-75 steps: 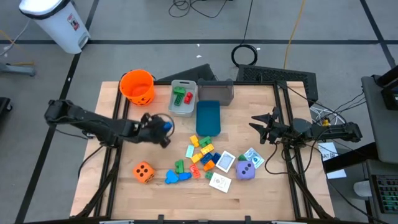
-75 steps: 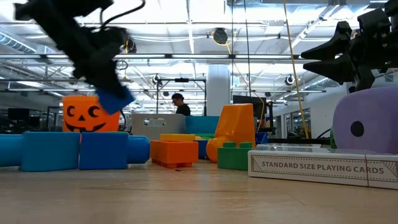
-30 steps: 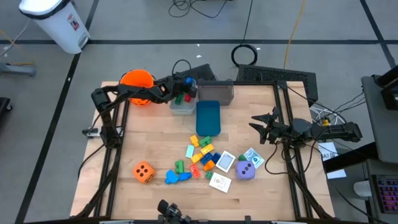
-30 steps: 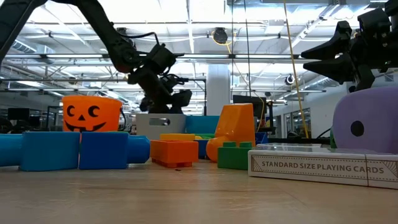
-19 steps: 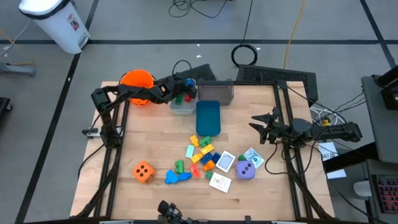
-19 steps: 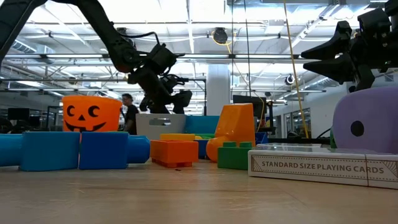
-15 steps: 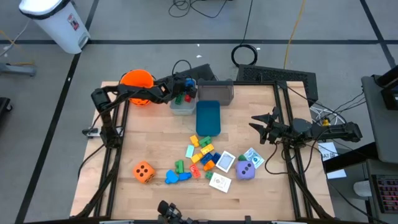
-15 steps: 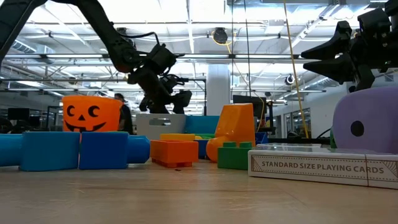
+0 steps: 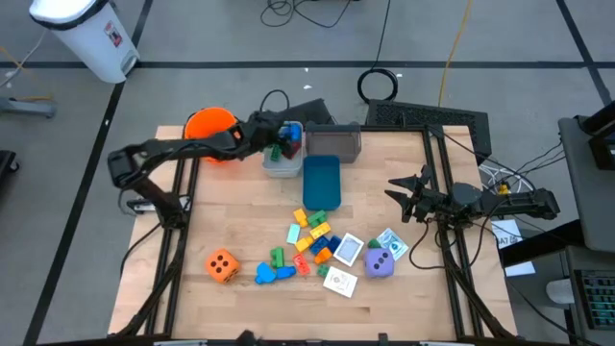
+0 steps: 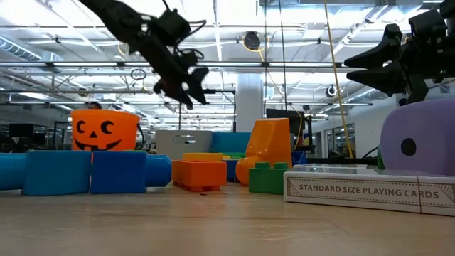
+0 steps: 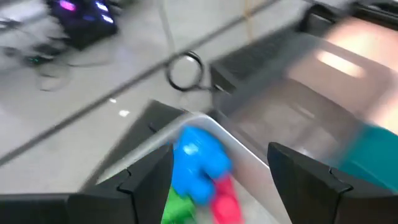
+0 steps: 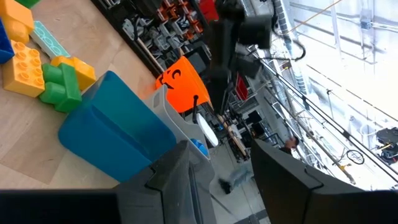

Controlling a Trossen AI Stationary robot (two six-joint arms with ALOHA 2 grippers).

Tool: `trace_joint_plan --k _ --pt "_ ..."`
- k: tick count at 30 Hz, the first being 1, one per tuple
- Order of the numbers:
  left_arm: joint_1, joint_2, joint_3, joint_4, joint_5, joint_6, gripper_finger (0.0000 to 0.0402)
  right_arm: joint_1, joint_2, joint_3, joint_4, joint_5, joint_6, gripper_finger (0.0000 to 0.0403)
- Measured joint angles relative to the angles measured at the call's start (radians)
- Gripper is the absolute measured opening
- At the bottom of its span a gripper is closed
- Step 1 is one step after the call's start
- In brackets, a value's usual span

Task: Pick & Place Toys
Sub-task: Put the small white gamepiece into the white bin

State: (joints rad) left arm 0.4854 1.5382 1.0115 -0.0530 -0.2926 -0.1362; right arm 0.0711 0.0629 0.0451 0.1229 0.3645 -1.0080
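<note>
Blue block (image 11: 198,162) in grey bin (image 9: 282,165), visible between left gripper's (image 11: 211,186) parted fingers.

We can read only one set of words. In the low view, at the lower right of the frame, a white box (image 10: 370,190) has "STANDARD SIZE PLAYING CARDS" in dark letters along its side. The white bin (image 9: 88,36) at the upper left of the high view has a sticker, but we cannot read it.
</note>
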Motion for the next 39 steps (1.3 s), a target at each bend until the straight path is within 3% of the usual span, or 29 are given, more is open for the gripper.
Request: trace_joint_plan --k 6,12,18,25,30,35,39 --pt "-0.094 -0.117 0.000 -0.218 0.191 -0.033 0.0269 0.000 0.000 0.000 0.000 0.000 0.000 0.0169" --pt "-0.229 -0.103 -0.003 -0.231 0.316 -0.004 0.0269 0.000 0.000 0.000 0.001 0.000 0.000 0.0169" --pt "-0.357 -0.060 -0.005 -0.277 0.338 0.047 0.0269 0.000 0.000 0.000 0.000 0.000 0.000 0.0169" --pt "-0.427 -0.056 -0.006 -0.313 0.360 -0.001 0.0269 0.000 0.000 0.000 0.000 0.000 0.000 0.0169" --pt "-0.447 -0.056 -0.105 -0.226 0.366 -0.055 0.0269 0.000 0.000 0.000 0.001 0.000 0.000 0.0169" --pt "-0.445 -0.061 -0.170 -0.158 0.375 -0.204 0.0269 0.000 0.000 0.000 0.000 0.000 0.000 0.0169" --pt "-0.491 -0.043 -0.172 -0.152 0.333 -0.151 0.0269 0.000 0.000 0.000 0.000 0.000 0.000 0.0169"
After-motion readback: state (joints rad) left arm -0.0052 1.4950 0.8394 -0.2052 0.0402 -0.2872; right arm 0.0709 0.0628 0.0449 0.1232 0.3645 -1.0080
